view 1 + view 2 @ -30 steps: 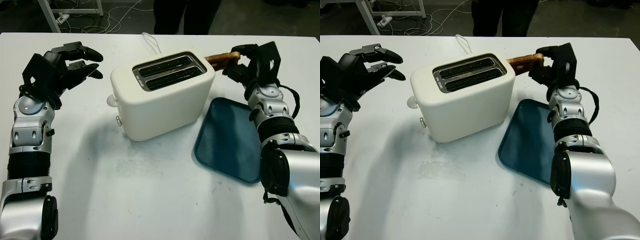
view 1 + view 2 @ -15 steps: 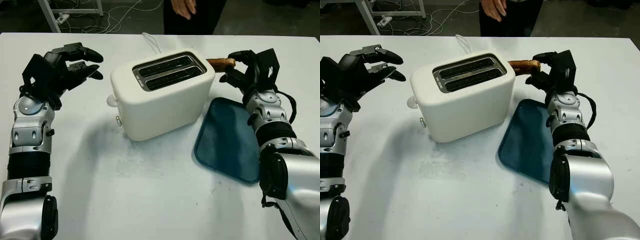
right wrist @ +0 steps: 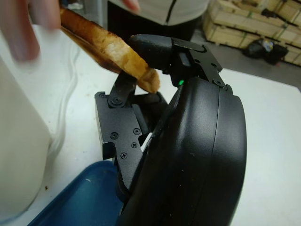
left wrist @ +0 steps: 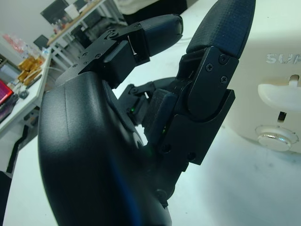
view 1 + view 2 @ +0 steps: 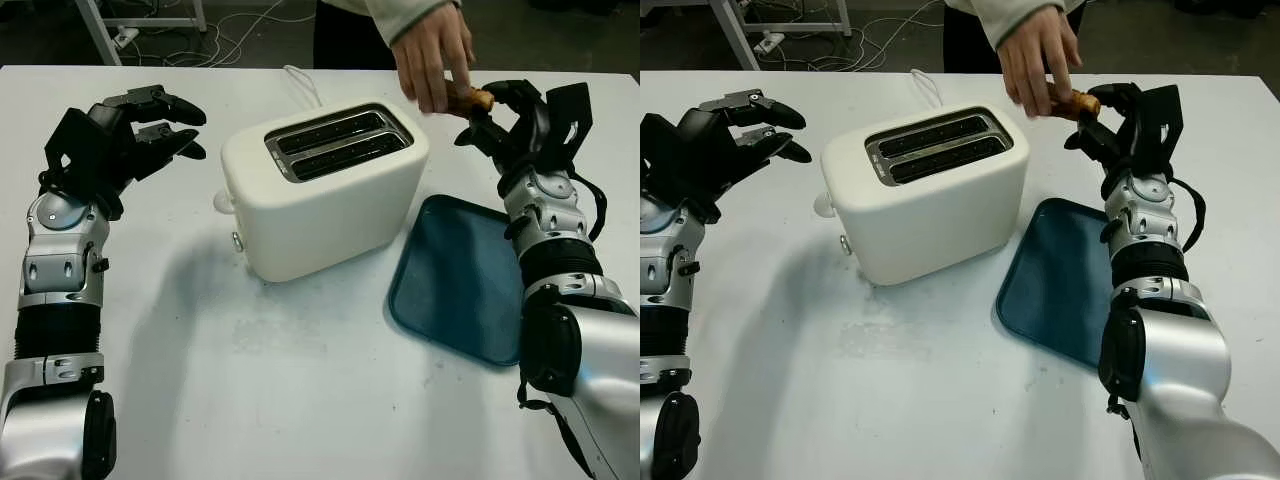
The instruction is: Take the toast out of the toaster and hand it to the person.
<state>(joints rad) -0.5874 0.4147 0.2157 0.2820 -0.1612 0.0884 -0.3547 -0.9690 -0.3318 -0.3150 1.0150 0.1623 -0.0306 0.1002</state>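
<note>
White worktop [image 5: 300, 400] carries cream toaster [image 5: 325, 190], slots empty; left hand [image 5: 130, 135] open beside it; right hand [image 5: 1130, 125] grips toast [image 5: 1077, 101] above the far edge, person's hand [image 5: 1035, 55] pinching its other end—judged light, stiff, crumbly: hold by crust edges.

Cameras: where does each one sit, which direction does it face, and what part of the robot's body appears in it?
Left eye view: head, facing down at the table; both arms, toaster, blue tray.
Right eye view: beside it, same scene; person's hand taking the toast.
Left wrist view: left wrist; left hand open beside the toaster.
Right wrist view: right wrist; right hand holding the toast.
Shared: the toast shows in both eye views and the right wrist view.
</note>
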